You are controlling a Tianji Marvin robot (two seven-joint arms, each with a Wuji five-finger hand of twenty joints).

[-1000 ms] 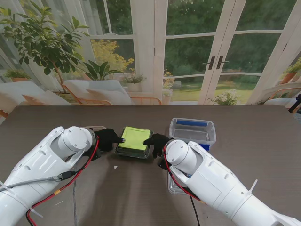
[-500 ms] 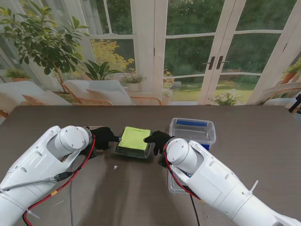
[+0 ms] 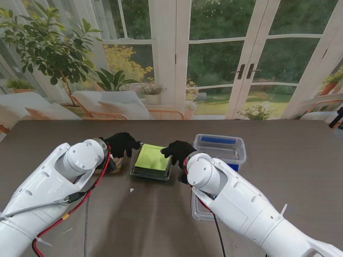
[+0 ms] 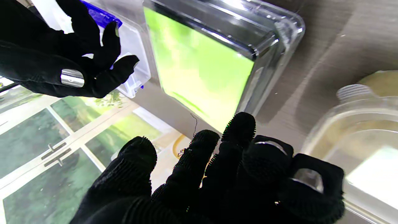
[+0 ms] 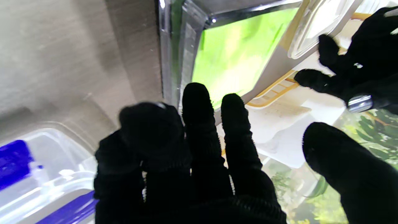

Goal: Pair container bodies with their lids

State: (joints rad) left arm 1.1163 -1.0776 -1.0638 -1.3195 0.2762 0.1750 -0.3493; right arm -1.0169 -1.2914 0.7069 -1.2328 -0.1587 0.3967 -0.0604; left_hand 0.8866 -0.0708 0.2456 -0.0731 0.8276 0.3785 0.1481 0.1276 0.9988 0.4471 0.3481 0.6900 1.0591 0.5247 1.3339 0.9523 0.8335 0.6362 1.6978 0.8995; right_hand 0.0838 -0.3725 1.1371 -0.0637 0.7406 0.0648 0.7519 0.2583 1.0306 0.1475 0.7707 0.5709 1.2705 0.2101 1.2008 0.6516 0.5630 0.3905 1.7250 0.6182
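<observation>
A clear container with a lime-green lid (image 3: 153,159) sits on the dark table in front of me, lid on. My left hand (image 3: 122,143) hovers just off its left far corner with fingers spread, holding nothing. My right hand (image 3: 176,150) hovers at its right far corner, also spread and holding nothing. In the left wrist view the green lid (image 4: 199,68) lies beyond my left fingers (image 4: 236,133), with no contact visible. The right wrist view shows the same lid (image 5: 233,53) just past my right fingertips (image 5: 196,96).
A clear box with blue clips (image 3: 220,148) stands right of the green one. A second clear piece (image 3: 199,213) lies partly under my right arm. A clear, yellow-tinted container (image 4: 357,124) sits close to my left hand, mostly hidden by the arm in the stand view.
Both hands were touching the sides of the green-lidded container; they have lifted off it and moved slightly farther from me. The container stays in place.
</observation>
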